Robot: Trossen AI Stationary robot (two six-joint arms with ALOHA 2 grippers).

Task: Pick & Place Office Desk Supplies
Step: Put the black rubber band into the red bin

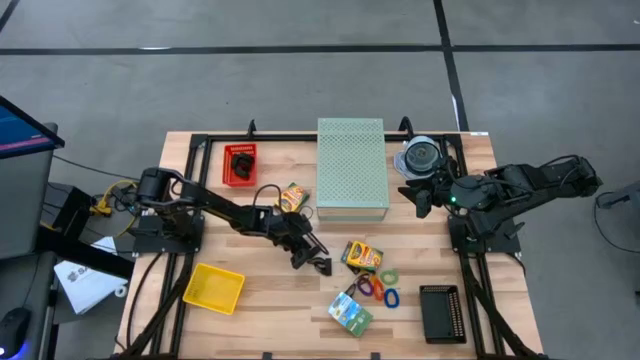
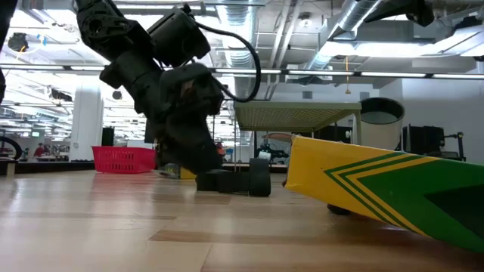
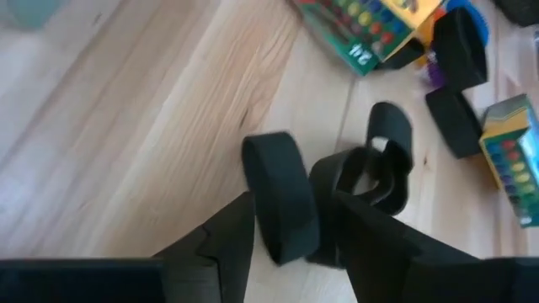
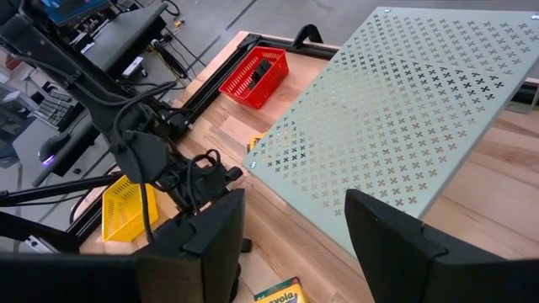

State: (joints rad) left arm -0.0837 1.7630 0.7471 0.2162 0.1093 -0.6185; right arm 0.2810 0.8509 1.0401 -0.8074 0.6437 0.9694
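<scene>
The left gripper (image 1: 310, 257) is low over the table, arm extended, jaws apart; the right gripper (image 1: 414, 193) waits raised, jaws open.

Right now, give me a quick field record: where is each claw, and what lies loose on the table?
left claw: low at the table's middle, at the black binder clip
right claw: open, empty, beside the disc spindle
loose supplies: crayon box, elastic loops, green packet, all on the right arm's side of the clip
bins: red basket, yellow tray
</scene>
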